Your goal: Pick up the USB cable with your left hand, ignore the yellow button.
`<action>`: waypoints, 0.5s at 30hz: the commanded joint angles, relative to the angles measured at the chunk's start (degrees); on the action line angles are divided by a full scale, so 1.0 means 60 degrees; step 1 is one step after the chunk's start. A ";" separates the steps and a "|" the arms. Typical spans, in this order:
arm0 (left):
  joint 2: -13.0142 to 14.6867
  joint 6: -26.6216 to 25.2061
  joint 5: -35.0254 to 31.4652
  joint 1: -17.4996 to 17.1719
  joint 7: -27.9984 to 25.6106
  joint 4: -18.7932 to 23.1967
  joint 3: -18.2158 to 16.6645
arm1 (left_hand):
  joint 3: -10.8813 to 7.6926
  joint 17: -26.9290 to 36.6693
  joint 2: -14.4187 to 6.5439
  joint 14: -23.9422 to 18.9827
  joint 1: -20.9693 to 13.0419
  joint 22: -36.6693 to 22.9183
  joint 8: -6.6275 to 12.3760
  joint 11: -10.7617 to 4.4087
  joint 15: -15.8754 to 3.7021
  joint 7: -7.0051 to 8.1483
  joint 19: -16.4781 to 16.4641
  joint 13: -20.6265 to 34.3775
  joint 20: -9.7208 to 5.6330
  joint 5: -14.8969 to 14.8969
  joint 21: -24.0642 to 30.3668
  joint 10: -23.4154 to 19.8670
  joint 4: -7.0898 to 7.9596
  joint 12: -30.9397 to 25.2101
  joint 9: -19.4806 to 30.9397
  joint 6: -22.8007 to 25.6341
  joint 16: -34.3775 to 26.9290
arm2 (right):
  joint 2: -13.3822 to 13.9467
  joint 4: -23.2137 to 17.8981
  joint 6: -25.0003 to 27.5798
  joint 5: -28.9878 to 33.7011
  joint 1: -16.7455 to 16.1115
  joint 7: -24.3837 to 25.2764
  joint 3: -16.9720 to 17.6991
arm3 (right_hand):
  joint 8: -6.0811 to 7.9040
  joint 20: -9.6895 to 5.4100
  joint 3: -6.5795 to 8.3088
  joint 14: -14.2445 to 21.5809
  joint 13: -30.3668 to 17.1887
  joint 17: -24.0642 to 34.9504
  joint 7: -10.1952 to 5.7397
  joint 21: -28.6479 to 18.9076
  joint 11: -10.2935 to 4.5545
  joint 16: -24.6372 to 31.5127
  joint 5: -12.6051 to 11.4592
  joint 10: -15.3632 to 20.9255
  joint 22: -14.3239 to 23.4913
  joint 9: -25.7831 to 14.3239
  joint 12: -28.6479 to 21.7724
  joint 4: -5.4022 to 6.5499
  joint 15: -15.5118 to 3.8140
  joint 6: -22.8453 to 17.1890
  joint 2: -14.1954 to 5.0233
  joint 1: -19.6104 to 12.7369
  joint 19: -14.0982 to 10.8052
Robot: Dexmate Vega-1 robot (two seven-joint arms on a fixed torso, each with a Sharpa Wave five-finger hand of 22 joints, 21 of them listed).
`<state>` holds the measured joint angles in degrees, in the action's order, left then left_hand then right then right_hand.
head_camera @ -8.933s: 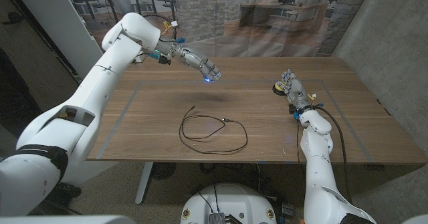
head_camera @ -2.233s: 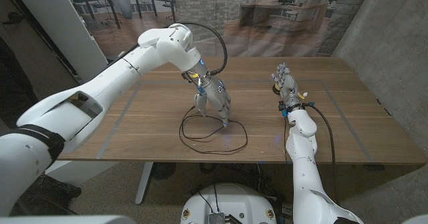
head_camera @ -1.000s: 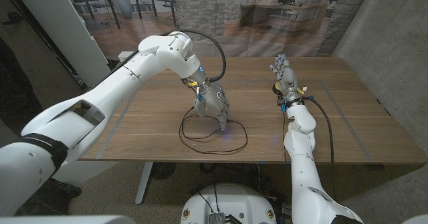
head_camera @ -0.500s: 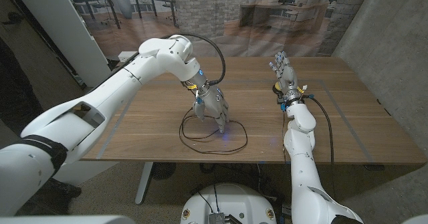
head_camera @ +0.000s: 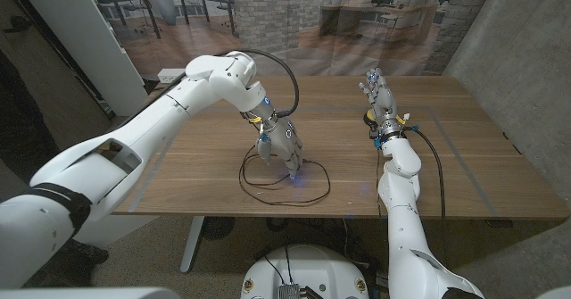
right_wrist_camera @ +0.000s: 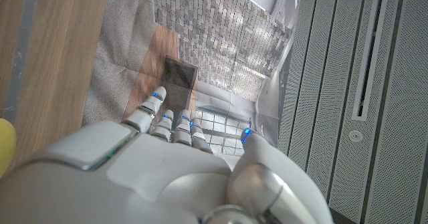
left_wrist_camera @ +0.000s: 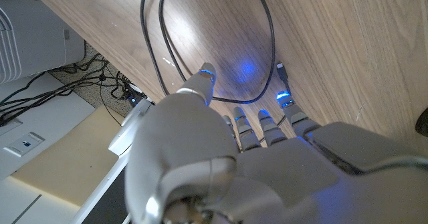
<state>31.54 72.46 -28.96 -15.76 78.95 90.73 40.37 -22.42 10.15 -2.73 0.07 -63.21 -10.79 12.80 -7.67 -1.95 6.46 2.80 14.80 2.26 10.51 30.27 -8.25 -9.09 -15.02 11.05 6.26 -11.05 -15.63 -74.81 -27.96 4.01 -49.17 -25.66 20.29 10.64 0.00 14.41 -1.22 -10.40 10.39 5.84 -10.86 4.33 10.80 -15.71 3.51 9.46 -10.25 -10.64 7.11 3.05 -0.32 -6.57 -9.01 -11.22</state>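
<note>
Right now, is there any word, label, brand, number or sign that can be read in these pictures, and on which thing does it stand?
None can be read.
USB cable: plain black, no print seen.
Left hand and right hand: only blue lights on the fingers, no lettering.
Yellow button: no mark seen, too small to tell.
White device on the floor, left wrist view: a small dark mark, too blurred to read.
</note>
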 commanded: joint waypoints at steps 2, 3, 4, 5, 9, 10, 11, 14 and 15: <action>-0.0077 0.0129 -0.0083 -0.0138 0.0000 -0.0259 -0.0047 | 0.0075 0.0009 -0.0027 -0.0046 -0.0160 -0.0023 0.0031 -0.0019 -0.0269 0.0057 -0.0054 0.0011 0.0000 0.0002 -0.0044 -0.0075 -0.0005 -0.0029 0.0057 0.0075 -0.0034 | -0.0013 -0.0030 -0.0094 -0.0007 -0.0017 0.0009 -0.0040 | 0.0066 -0.0028 0.0017 0.0078 -0.0030 0.0026 0.0014 -0.0058 0.0026 0.0048 -0.0046 0.0042 0.0042 -0.0038 -0.0088 -0.0063 0.0055 -0.0038 0.0017 0.0086 -0.0070; -0.0105 0.0129 -0.0183 -0.0194 -0.0008 -0.0244 -0.0114 | 0.0078 0.0008 -0.0027 -0.0044 -0.0166 -0.0023 0.0029 -0.0011 -0.0261 0.0043 -0.0051 0.0011 0.0010 0.0002 -0.0046 -0.0066 -0.0007 -0.0025 0.0057 0.0074 -0.0033 | -0.0016 -0.0038 -0.0095 -0.0014 -0.0023 0.0006 -0.0041 | 0.0065 -0.0028 0.0017 0.0077 -0.0030 0.0026 0.0012 -0.0058 0.0023 0.0047 -0.0046 0.0044 0.0042 -0.0038 -0.0088 -0.0063 0.0053 -0.0036 0.0017 0.0085 -0.0071; -0.0139 0.0208 -0.0282 -0.0228 -0.0040 -0.0256 -0.0170 | 0.0079 0.0008 -0.0027 -0.0044 -0.0171 -0.0023 0.0030 -0.0005 -0.0263 0.0047 -0.0053 0.0012 0.0009 0.0002 -0.0047 -0.0069 -0.0008 -0.0026 0.0057 0.0078 -0.0032 | -0.0018 -0.0052 -0.0095 0.0003 -0.0033 0.0018 -0.0046 | 0.0064 -0.0029 0.0017 0.0078 -0.0030 0.0026 0.0015 -0.0057 0.0025 0.0046 -0.0047 0.0045 0.0042 -0.0038 -0.0088 -0.0064 0.0055 -0.0035 0.0018 0.0085 -0.0071; -0.0155 0.0260 -0.0324 -0.0245 -0.0051 -0.0282 -0.0186 | 0.0083 0.0008 -0.0028 -0.0046 -0.0180 -0.0023 0.0029 -0.0007 -0.0272 0.0051 -0.0053 0.0012 0.0013 0.0001 -0.0049 -0.0068 -0.0010 -0.0025 0.0057 0.0084 -0.0033 | -0.0028 -0.0073 -0.0088 0.0016 -0.0045 0.0038 -0.0048 | 0.0064 -0.0025 0.0018 0.0080 -0.0030 0.0026 0.0013 -0.0056 0.0030 0.0046 -0.0047 0.0046 0.0042 -0.0038 -0.0088 -0.0065 0.0053 -0.0034 0.0018 0.0085 -0.0070; -0.0145 0.0324 -0.0307 -0.0249 0.0000 -0.0316 -0.0146 | 0.0096 0.0007 -0.0037 -0.0059 -0.0221 -0.0023 0.0042 -0.0058 -0.0285 0.0076 -0.0057 0.0016 0.0015 0.0001 -0.0058 -0.0167 -0.0018 -0.0062 0.0058 0.0143 -0.0036 | -0.0045 -0.0129 -0.0085 0.0013 -0.0082 0.0065 -0.0043 | 0.0063 -0.0027 0.0019 0.0083 -0.0030 0.0025 0.0016 -0.0055 0.0030 0.0045 -0.0050 0.0048 0.0042 -0.0038 -0.0087 -0.0069 0.0060 -0.0034 0.0019 0.0084 -0.0074; -0.0132 0.0302 -0.0322 -0.0261 0.0000 -0.0283 -0.0146 | 0.0100 0.0007 -0.0040 -0.0069 -0.0231 -0.0023 0.0046 -0.0055 -0.0285 0.0074 -0.0066 0.0017 0.0009 0.0001 -0.0057 -0.0187 -0.0019 -0.0070 0.0058 0.0161 -0.0040 | -0.0051 -0.0146 -0.0085 0.0019 -0.0093 0.0080 -0.0042 | 0.0063 -0.0026 0.0019 0.0082 -0.0030 0.0025 0.0010 -0.0054 0.0032 0.0044 -0.0050 0.0051 0.0042 -0.0038 -0.0087 -0.0070 0.0061 -0.0037 0.0020 0.0084 -0.0074; -0.0126 0.0313 -0.0332 -0.0269 0.0000 -0.0261 -0.0151 | 0.0102 0.0007 -0.0044 -0.0092 -0.0243 -0.0023 0.0058 -0.0072 -0.0297 0.0082 -0.0068 0.0018 0.0008 0.0001 -0.0059 -0.0210 -0.0021 -0.0078 0.0058 0.0197 -0.0048 | -0.0049 -0.0155 -0.0086 0.0004 -0.0099 0.0066 -0.0041 | 0.0063 -0.0027 0.0019 0.0082 -0.0030 0.0025 0.0010 -0.0054 0.0029 0.0043 -0.0051 0.0052 0.0042 -0.0038 -0.0087 -0.0071 0.0055 -0.0037 0.0020 0.0084 -0.0076; -0.0100 0.0308 -0.0292 -0.0235 0.0000 -0.0264 -0.0092 | 0.0109 0.0006 -0.0057 -0.0107 -0.0281 -0.0023 0.0061 -0.0074 -0.0313 0.0094 -0.0073 0.0024 0.0011 0.0000 -0.0065 -0.0332 -0.0026 -0.0125 0.0058 0.0229 -0.0052 | -0.0056 -0.0187 -0.0110 0.0015 -0.0125 0.0087 -0.0043 | 0.0062 -0.0029 0.0019 0.0089 -0.0030 0.0025 0.0015 -0.0055 0.0027 0.0044 -0.0052 0.0052 0.0042 -0.0038 -0.0085 -0.0073 0.0050 -0.0037 0.0022 0.0083 -0.0081; -0.0096 0.0305 -0.0310 -0.0232 0.0000 -0.0259 -0.0086 | 0.0113 0.0006 -0.0062 -0.0112 -0.0293 -0.0023 0.0070 -0.0078 -0.0319 0.0096 -0.0071 0.0026 0.0012 0.0000 -0.0069 -0.0365 -0.0027 -0.0138 0.0058 0.0263 -0.0053 | -0.0062 -0.0192 -0.0121 0.0005 -0.0132 0.0088 -0.0042 | 0.0063 -0.0028 0.0020 0.0091 -0.0030 0.0025 0.0013 -0.0054 0.0017 0.0044 -0.0053 0.0049 0.0042 -0.0038 -0.0083 -0.0075 0.0053 -0.0039 0.0023 0.0083 -0.0083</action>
<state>30.96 73.68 -30.34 -16.94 78.93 89.37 39.69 -22.09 10.15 -3.02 -0.22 -64.43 -10.79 12.80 -8.10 -1.67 7.05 2.80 14.79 2.26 10.51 30.26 -9.72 -9.22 -15.48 11.04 7.10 -11.05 -15.80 -75.29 -28.40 4.00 -49.50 -25.46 20.10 10.64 0.00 14.41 -0.90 -10.41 10.40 5.83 -10.85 4.40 10.80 -15.71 3.58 9.46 -10.25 -10.64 7.11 3.37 -0.31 -6.57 -9.01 -11.22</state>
